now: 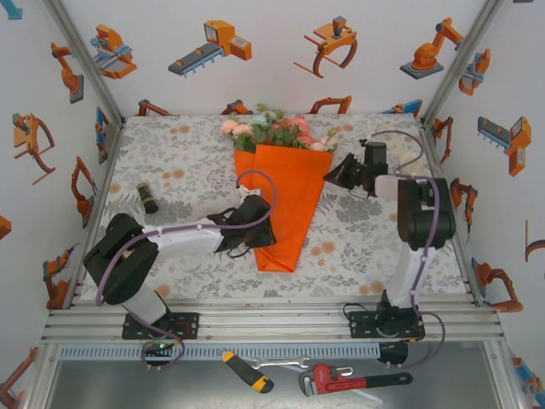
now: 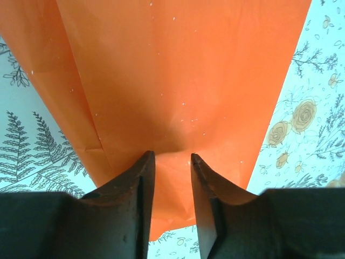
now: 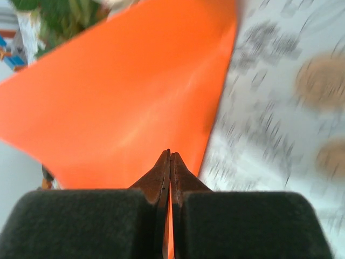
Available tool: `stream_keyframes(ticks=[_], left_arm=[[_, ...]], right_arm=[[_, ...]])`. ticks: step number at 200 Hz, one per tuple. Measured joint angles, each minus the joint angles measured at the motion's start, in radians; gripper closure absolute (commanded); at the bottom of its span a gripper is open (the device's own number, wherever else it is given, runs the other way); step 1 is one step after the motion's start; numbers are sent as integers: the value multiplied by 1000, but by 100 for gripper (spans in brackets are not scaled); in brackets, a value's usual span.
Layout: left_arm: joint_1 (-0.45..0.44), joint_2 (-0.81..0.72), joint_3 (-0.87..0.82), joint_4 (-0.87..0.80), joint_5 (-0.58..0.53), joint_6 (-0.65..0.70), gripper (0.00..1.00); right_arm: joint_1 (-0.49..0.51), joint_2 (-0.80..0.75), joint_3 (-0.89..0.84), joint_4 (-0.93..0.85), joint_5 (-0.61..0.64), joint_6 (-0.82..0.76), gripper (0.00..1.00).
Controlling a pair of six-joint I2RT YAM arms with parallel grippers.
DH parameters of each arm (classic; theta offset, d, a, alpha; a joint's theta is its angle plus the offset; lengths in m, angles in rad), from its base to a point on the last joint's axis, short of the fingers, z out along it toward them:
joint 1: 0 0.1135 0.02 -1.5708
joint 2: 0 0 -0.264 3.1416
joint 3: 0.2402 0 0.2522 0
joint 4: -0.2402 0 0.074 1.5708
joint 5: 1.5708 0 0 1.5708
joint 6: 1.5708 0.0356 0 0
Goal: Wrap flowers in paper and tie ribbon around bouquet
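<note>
Surface: floral-print cloth covers the surface (image 1: 170, 162) I am working over, with white walls (image 1: 272, 77) carrying orange robot stickers on three sides.
Bouquet: the bouquet (image 1: 285, 200) lies flat near the middle of the surface, wide end away from the arm bases, narrow tip pointing back toward them.
Paper: the orange paper (image 1: 294, 213) forms a tapering cone. In the left wrist view I see one long fold line down its left side.
Flowers: the flowers (image 1: 277, 128), pink, peach and white with green leaves, stick out of the cone's far, wide end.
Left end effector: the left end effector (image 2: 172, 157) sits at the cone's lower left edge, jaws partly apart with orange paper in the gap. I see nothing clamped.
Right end effector: the right end effector (image 3: 170, 153) is at the cone's upper right edge, fingers pressed together. I cannot tell whether they pinch the paper.
Other: a small dark cylinder (image 1: 148, 198) lies on the left of the surface, well apart from the bouquet.
</note>
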Motion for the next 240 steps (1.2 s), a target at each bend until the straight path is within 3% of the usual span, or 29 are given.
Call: stream_keyframes(ticks=[48,79,111,142,158,183,202,240], left_arm=[[0,-108,30,-111,-64,39,58],[13,-209,75,-211,-134,71,58],[96,-239,137,-248,-145,90,59],[166,-205,172,-236,-110,107,60],[175,-156,217,-226,-88,122,60],[177,-122,251,-185,-48,156,60],[178,-132,250,-143,1,195,58],[171,-248,164,-6,147,310,38]], right_arm=[[146,-350,-214,-42,14,-66,94],[267,-384,-287,-50,41,-57,94],[356,-387,-369,-37,73,-18,92],[383,-439,-396,-63,101,-8,91],[381,-488,-392,-97,130,-24,83],[342,-539,-306,-243,210,-100,73],[222,-534,-184,-325,299,-162,65],[-56,-365,90,-406,467,-266,51]])
